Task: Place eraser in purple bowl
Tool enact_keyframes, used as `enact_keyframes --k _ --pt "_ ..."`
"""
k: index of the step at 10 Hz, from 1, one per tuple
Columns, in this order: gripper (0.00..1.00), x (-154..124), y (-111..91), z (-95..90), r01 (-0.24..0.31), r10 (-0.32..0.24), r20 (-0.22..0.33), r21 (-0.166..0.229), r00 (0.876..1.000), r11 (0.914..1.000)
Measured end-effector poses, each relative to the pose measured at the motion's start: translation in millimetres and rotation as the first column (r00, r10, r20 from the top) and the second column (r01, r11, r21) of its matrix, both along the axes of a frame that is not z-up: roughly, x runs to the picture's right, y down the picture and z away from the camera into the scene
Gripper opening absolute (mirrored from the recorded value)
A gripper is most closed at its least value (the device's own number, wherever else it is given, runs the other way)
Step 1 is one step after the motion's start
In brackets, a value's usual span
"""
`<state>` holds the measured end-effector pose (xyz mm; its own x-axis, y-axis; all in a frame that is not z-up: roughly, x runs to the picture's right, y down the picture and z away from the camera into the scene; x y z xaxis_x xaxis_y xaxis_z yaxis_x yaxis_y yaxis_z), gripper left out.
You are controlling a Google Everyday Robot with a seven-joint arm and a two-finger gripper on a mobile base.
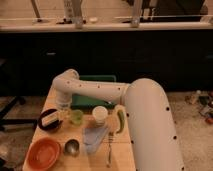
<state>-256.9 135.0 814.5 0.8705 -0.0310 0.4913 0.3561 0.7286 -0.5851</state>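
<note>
The purple bowl [44, 125] sits dark and round at the left edge of the wooden table. A pale cream block, the eraser [50, 118], lies inside it. My white arm reaches in from the right, bends at an elbow above the table's left side and points down. My gripper [63, 110] hangs just right of the bowl's rim, between the bowl and a small green cup [76, 117].
A green tray [95, 95] lies at the back behind the arm. A white cup [100, 114], a green vegetable [120, 121], a blue cloth [95, 137] and a fork [110, 146] lie mid-table. An orange bowl [43, 152] and a metal cup [72, 146] stand at the front left.
</note>
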Motion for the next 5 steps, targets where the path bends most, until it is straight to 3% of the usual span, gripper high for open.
enact_keyframes --k 1,5 --pt "0.80 0.4 0.1 0.2 0.000 0.000 -0.001 0.000 1.000 1.0000" --pt "0.80 1.0 0.6 0.8 -0.001 0.001 -0.001 -0.002 1.000 1.0000"
